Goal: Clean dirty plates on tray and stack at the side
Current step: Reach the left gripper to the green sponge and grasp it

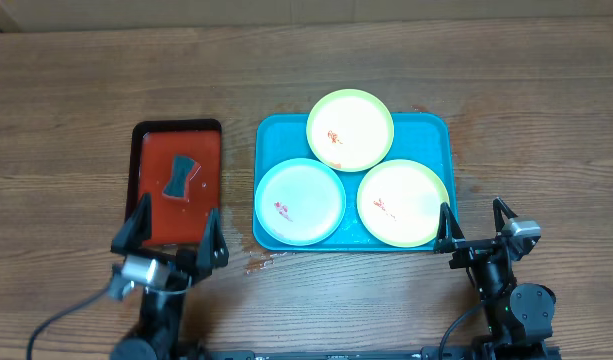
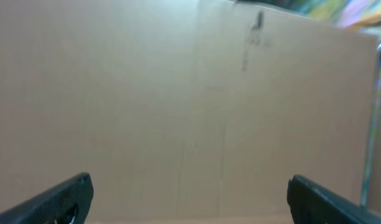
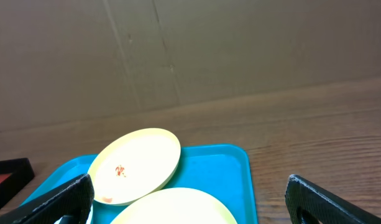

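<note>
black and spread wide, the left gripper (image 1: 178, 207) sits at the near edge of the bench (image 1: 66, 100), holding nothing. from above, its tips overlap the near end of a small black tray (image 1: 151, 135) with a red inside. its own camera shows us only the two tips and a plain cardboard (image 2: 146, 93) wall beyond.

on the red floor of that black tray lies a grey-blue pad (image 1: 182, 177), pinched at the waist, just beyond the left gripper and apart from it.

the right gripper (image 1: 471, 207) is also wide apart and holds nothing. it sits at the near right, just off the right side of the tray (image 1: 436, 130), its left tip close by the rim.

the turquoise tray lies in the middle of the bench, just right of the black one, and carries all three plates, none stacked. we see the blue plate (image 1: 300, 202) at the near left and the near green plate (image 1: 402, 203) at the near right. the far plate (image 1: 350, 130), also green, sits at the back with its rim over the tray's far edge. each plate bears small red smears. from the right wrist we see the far plate tilted up a little.

a faint stain (image 1: 256, 262) marks the bench by the tray's near left corner.
</note>
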`<control>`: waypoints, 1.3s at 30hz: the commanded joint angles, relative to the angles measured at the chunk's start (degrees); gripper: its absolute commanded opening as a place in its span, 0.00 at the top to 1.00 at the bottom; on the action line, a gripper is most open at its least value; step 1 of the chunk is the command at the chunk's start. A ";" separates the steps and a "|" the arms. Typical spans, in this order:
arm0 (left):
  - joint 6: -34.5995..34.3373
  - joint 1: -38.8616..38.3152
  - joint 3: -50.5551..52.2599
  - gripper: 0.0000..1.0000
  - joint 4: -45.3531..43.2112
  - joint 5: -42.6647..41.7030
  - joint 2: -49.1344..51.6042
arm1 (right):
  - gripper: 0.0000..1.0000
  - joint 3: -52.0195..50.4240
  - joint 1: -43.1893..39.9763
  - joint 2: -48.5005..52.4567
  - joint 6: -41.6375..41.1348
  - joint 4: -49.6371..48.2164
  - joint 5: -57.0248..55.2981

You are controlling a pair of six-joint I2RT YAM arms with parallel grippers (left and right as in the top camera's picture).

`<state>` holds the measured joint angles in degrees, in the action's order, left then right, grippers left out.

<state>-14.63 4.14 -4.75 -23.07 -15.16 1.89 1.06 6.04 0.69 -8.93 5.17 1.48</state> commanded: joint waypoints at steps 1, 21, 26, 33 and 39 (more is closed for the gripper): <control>5.03 0.00 -12.72 0.00 13.09 3.02 8.28 | 0.00 -0.61 0.22 -0.52 0.39 -0.42 -0.35; 7.85 10.75 -54.29 0.00 53.20 10.29 74.75 | 0.00 -0.61 0.22 -0.52 0.39 -0.42 -0.35; 8.09 12.24 -54.29 0.00 52.76 8.55 81.59 | 0.00 -0.61 0.22 -0.52 0.39 -0.42 -0.35; 21.57 12.22 -54.29 0.00 47.78 3.26 87.95 | 0.00 -0.61 0.22 -0.52 0.39 -0.42 -0.35; 21.53 11.17 -54.29 0.00 46.62 6.69 93.46 | 0.00 -0.61 0.22 -0.52 0.39 -0.42 -0.35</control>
<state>4.38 16.14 -57.76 23.59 -9.72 92.99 1.06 6.04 0.64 -8.93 5.13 1.48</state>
